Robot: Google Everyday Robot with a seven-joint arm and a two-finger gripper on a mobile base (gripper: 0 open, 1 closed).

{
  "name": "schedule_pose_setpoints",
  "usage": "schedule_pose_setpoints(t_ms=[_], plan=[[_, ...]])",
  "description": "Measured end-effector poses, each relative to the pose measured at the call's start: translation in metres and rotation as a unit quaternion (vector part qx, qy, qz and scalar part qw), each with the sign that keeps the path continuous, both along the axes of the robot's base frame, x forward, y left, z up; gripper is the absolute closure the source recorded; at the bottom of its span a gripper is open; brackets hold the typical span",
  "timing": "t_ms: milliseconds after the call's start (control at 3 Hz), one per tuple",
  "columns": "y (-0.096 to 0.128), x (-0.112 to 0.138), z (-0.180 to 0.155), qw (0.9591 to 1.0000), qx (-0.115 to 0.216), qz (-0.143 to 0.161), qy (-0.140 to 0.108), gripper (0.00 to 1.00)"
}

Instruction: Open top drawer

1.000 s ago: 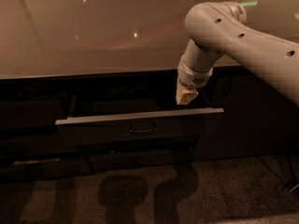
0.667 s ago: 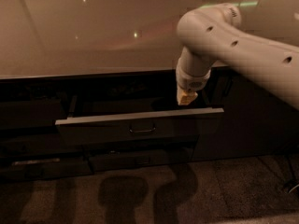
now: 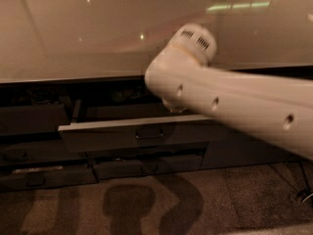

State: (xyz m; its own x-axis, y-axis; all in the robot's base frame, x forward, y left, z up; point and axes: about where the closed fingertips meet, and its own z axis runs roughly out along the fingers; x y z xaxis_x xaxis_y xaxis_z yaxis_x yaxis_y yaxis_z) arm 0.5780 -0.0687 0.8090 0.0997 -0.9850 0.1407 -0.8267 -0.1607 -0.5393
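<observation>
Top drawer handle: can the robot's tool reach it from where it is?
Probably yes. The tool, mostly hidden behind the arm, sits just above the top drawer rim, and nothing stands between it and the handle on the front.

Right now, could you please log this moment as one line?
top drawer: pulled out | gripper: above its front rim, mostly hidden by arm

Dk grey top drawer (image 3: 107,137), pale rim; cream gripper (image 3: 174,106) just above
</observation>
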Motion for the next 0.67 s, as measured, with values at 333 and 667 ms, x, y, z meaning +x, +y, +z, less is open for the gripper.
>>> schedule_pose_setpoints(t_ms=[333, 667], plan=[[-0.0225, -0.0069, -0.0239, 0.9992, -0.039, -0.01, -0.002, 1.0], [-0.0225, -0.0069, -0.0239, 0.9992, -0.039, -0.01, -0.002, 1.0]])
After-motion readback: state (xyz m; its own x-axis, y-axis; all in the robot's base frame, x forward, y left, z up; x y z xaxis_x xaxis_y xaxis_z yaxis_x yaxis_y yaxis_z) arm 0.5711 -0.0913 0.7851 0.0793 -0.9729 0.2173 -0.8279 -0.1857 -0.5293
